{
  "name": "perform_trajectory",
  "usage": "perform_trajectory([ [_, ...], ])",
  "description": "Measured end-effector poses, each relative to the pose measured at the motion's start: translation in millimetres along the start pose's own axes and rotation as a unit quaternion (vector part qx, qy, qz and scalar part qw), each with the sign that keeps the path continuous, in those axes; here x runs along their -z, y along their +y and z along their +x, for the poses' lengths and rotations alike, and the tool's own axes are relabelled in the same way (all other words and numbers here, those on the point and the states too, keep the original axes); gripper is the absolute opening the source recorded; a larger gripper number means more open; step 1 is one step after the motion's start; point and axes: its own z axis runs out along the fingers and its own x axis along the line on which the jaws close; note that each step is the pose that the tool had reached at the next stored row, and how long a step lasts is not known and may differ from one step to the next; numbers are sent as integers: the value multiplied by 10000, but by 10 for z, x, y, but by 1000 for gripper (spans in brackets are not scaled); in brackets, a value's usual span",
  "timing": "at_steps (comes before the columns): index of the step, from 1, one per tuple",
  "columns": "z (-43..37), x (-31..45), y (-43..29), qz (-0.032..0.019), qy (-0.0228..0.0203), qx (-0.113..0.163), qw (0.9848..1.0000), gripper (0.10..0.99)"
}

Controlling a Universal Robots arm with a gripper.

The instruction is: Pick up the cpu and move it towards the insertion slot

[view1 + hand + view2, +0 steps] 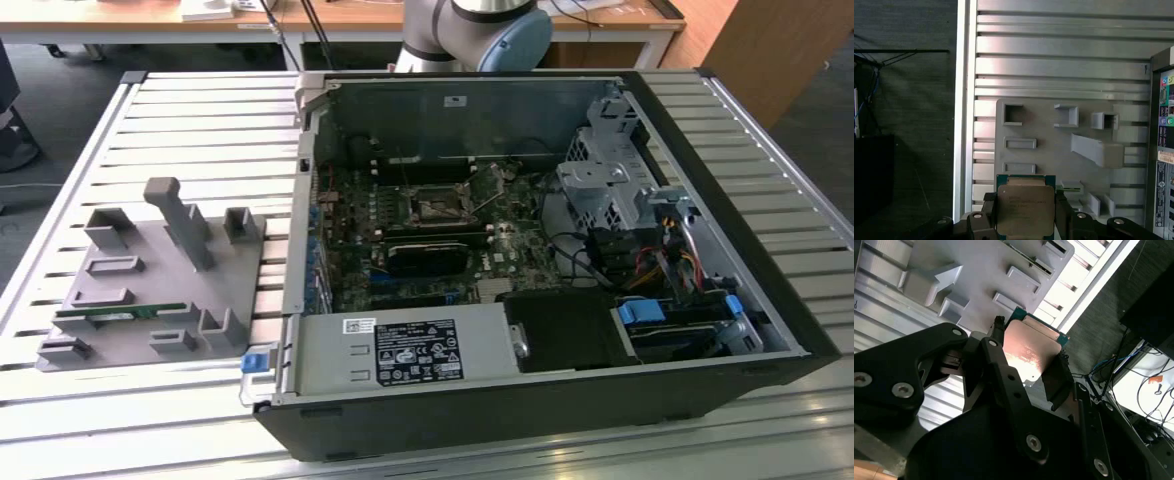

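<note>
The gripper (1026, 222) is clamped on the cpu (1025, 207), its black fingers (1063, 216) pressing two opposite edges of the chip. The chip hangs over the grey tray (1044, 130) on the slatted desk (200, 120). In the exterior view the slot (438, 207) sits inside the open case (400, 425), with the tray at 9 o'clock from it, well apart. The cpu is probably light, stiff and flat, with a slick metal lid and a delicate underside. An edge hold like this one, kept level, looks safest.
</note>
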Motion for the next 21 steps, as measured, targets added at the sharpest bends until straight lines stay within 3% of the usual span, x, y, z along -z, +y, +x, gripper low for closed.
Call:
perform_trajectory([
  [10, 2, 171, -2, 0, -1, 0, 10000, 545],
  [16, -8, 184, -1, 22, 2, 0, 10000, 545],
  [21, -88, 181, -3, 20, 0, 0, 10000, 545],
])
